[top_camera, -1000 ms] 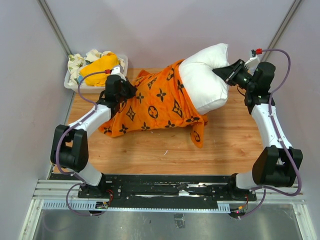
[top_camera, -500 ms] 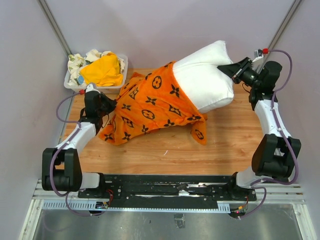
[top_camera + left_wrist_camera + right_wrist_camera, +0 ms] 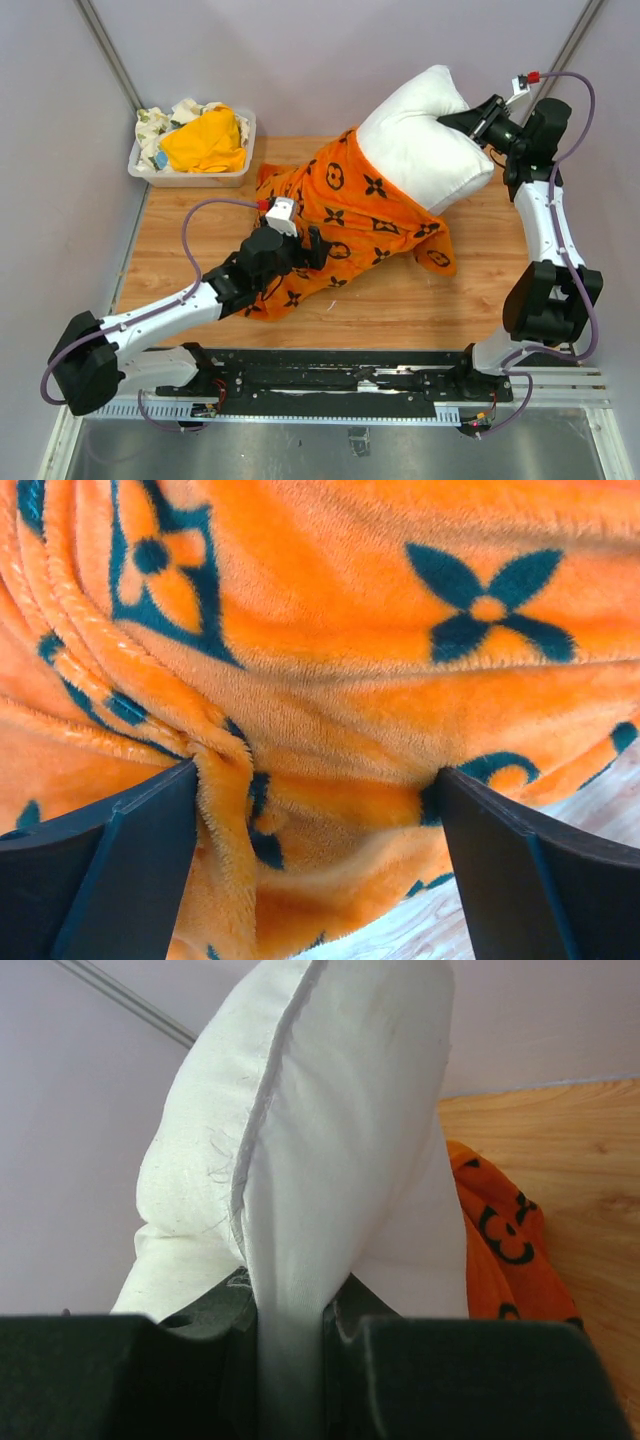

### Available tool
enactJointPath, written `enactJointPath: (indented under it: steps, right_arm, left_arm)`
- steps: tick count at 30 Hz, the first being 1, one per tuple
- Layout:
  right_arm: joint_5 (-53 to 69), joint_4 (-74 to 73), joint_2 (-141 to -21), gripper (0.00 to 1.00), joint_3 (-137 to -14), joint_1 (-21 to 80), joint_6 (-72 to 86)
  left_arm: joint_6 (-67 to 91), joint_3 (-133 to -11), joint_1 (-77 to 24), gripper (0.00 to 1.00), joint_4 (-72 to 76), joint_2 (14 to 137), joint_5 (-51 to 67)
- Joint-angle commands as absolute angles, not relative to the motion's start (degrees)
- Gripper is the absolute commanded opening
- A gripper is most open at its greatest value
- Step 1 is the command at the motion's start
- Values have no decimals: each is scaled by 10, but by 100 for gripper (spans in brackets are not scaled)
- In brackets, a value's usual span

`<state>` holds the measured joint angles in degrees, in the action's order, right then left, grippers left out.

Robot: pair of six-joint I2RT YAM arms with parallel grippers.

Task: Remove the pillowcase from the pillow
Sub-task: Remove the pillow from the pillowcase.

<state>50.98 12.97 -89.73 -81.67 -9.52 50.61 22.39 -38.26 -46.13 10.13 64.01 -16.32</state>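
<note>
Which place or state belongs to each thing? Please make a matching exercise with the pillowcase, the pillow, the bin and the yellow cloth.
Things:
1. pillowcase
2. pillow
3. bin
4. yellow cloth

Places or states:
A. pinched at its edge by the shut right jaws
B. heaped inside the bin
C. a fold of it lies between the open left jaws
D. at the far left corner of the table

Pairs: 1-C, 2-A, 3-D, 4-B
</note>
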Motion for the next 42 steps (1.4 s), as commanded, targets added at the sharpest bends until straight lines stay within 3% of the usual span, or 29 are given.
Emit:
enactJointPath:
  steps: [1, 3, 7, 10, 16, 22, 30, 31, 32, 35, 36, 42]
  right_arm:
    - [534, 123, -911, 1, -876, -99, 464]
    - [537, 109, -914, 1, -882, -93, 451]
    - [539, 96, -916, 1, -884, -86, 439]
    - [540, 101, -915, 1, -878, -79, 438]
    - [544, 99, -919, 1, -875, -76, 430]
    - [547, 101, -917, 1, -866, -75, 426]
    - [546, 111, -919, 1, -853, -74, 426]
    - [547, 115, -919, 1, -851, -73, 428]
    - [549, 119, -918, 1, -850, -74, 430]
    - [548, 133, -909, 1, -842, -74, 437]
    - [542, 135, -903, 1, -839, -75, 437]
    - [507, 161, -850, 1, -829, -100, 471]
  left_arm:
    - [180, -416, -481, 99, 62, 646, -260]
    - [167, -444, -456, 99, 38, 646, -295]
    - [201, -512, -301, 99, -2, 672, -143]
    - [202, -544, -259, 99, 29, 687, -101]
    - [261, -623, -172, 99, 99, 778, 110]
    - [245, -757, -165, 95, 27, 937, 146]
    - [247, -734, -167, 89, 46, 1003, 196]
    - [244, -728, -167, 83, 48, 1005, 193]
    - [240, -723, -167, 70, 49, 1008, 190]
    - [229, -706, -165, 9, 40, 1006, 162]
    - [229, -695, -163, 2, 34, 1003, 143]
    - [252, -604, -86, 0, 39, 953, 28]
